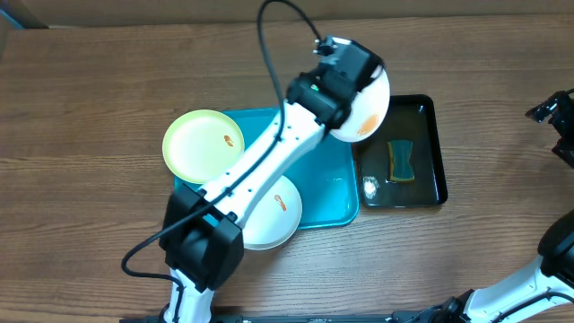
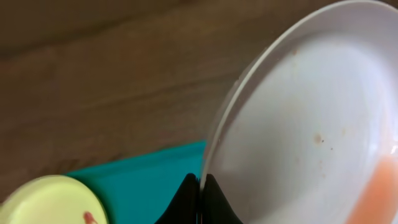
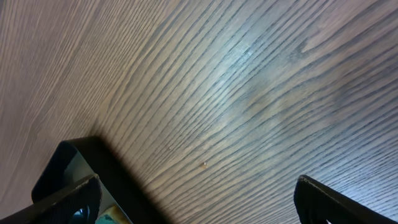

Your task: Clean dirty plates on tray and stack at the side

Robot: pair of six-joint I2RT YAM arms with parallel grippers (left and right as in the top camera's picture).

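Wood table [image 1: 81, 81]: left gripper [image 2: 200, 186] clamped on the rim of a smeared white plate [image 1: 369, 112], tilted above turquoise tray [image 1: 327, 193] and black tray [image 1: 438, 135]. Right gripper [image 3: 199, 199] wide open, empty. Yellow-green plate [image 1: 202, 144] and second white plate [image 1: 273, 220] overhang the turquoise tray's edges; black tray holds a sponge [image 1: 401, 161].

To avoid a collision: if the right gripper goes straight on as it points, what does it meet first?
The open right gripper would likely meet the bare wooden table, beside the black tray; depth unclear.

Turquoise tray [image 1: 327, 202], yellow-green plate [image 1: 199, 148] (orange smear [image 1: 230, 140]), white plate [image 1: 369, 112], black tray [image 1: 441, 152], wood-grain table [image 1: 90, 90].
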